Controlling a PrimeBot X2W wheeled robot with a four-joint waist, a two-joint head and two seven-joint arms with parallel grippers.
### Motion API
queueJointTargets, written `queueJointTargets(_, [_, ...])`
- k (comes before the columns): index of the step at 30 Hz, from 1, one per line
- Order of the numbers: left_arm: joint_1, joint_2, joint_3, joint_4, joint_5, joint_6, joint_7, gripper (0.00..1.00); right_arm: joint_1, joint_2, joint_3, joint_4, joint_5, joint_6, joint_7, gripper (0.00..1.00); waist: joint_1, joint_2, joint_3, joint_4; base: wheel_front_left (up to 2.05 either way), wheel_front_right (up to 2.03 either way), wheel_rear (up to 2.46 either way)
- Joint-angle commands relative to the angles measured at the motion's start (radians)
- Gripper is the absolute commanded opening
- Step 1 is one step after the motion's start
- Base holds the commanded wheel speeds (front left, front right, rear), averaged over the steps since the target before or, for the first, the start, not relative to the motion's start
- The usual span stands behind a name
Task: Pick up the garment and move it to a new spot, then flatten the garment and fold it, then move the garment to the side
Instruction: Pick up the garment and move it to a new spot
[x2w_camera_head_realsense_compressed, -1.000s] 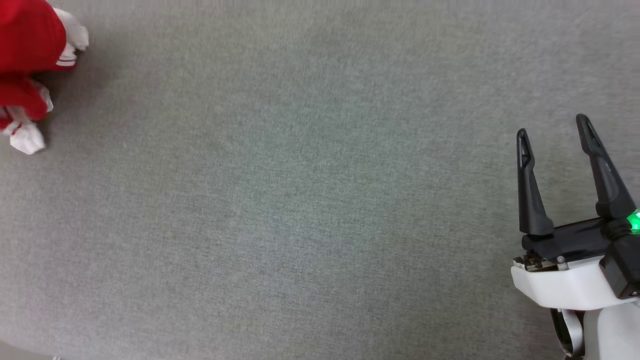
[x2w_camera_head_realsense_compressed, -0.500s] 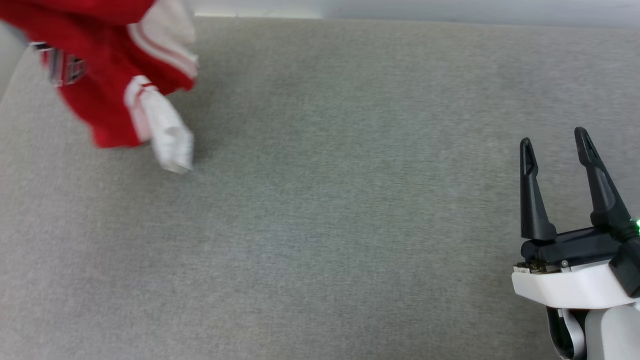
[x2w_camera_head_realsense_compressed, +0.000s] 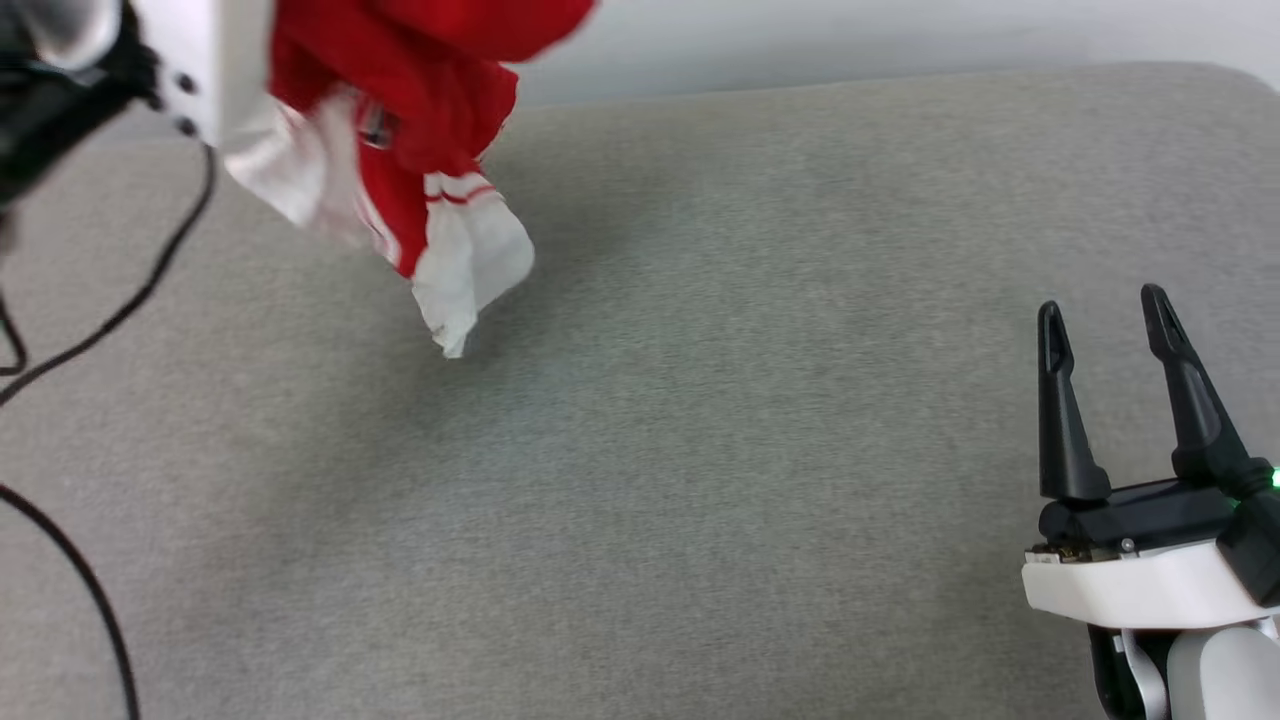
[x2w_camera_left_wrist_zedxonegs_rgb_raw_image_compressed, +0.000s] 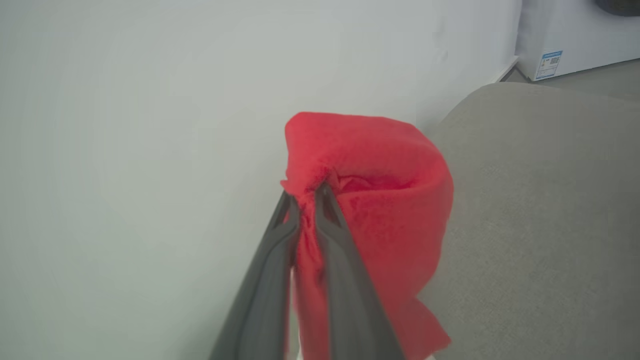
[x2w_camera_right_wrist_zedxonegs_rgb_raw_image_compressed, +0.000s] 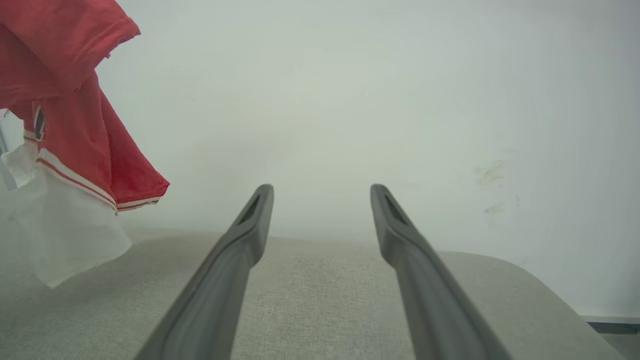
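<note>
Light: bright, even | shadows: soft | blur: garment (x2w_camera_head_realsense_compressed: 440, 130), upper-left head view

Bright red on the garment (x2w_camera_head_realsense_compressed: 440, 110), white sleeves, thin red-and-white striped trim (a sliver of black print too). Plain heathered grey surface (x2w_camera_head_realsense_compressed: 700, 480). The right gripper (x2w_camera_head_realsense_compressed: 1100, 305) shows black fingers, white housing, green light (x2w_camera_head_realsense_compressed: 1273, 478).

Grey woven fabric covers the desk (x2w_camera_head_realsense_compressed: 700, 480), whose far right corner is rounded. Behind its far edge rises a plain pale wall (x2w_camera_right_wrist_zedxonegs_rgb_raw_image_compressed: 350, 100) with faint dark scuffs (x2w_camera_right_wrist_zedxonegs_rgb_raw_image_compressed: 492, 175). Past that corner, a white cabinet (x2w_camera_left_wrist_zedxonegs_rgb_raw_image_compressed: 570, 30) bearing a small blue label (x2w_camera_left_wrist_zedxonegs_rgb_raw_image_compressed: 548, 64) stands on grey floor (x2w_camera_left_wrist_zedxonegs_rgb_raw_image_compressed: 600, 80). The light is soft and even.
</note>
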Motion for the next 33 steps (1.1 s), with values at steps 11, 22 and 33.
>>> queueJointTargets(11, [0.157, -0.120, -0.126, -0.081, 0.024, 0.021, -0.066, 0.00, 0.017, 0.003, -0.006, 0.011, 0.013, -0.001, -0.002, 1.00, 0.0001, -0.0001, 0.003, -0.063, 0.00, 0.00, 0.00])
queueJointTargets(22, [0.431, -0.267, -0.325, 0.043, 0.035, 0.020, -0.162, 0.00, -0.006, 0.003, -0.007, 0.036, 0.008, -0.001, -0.002, 1.00, 0.0001, -0.0001, 0.052, -0.068, 0.00, 0.00, 0.00])
queueJointTargets(33, [0.606, -0.354, -0.520, 0.185, 0.054, 0.001, -0.190, 0.00, 0.001, 0.003, -0.009, 0.048, 0.003, -0.001, -0.002, 1.00, 0.0001, -0.0001, 0.069, -0.060, 0.00, 0.00, 0.00])
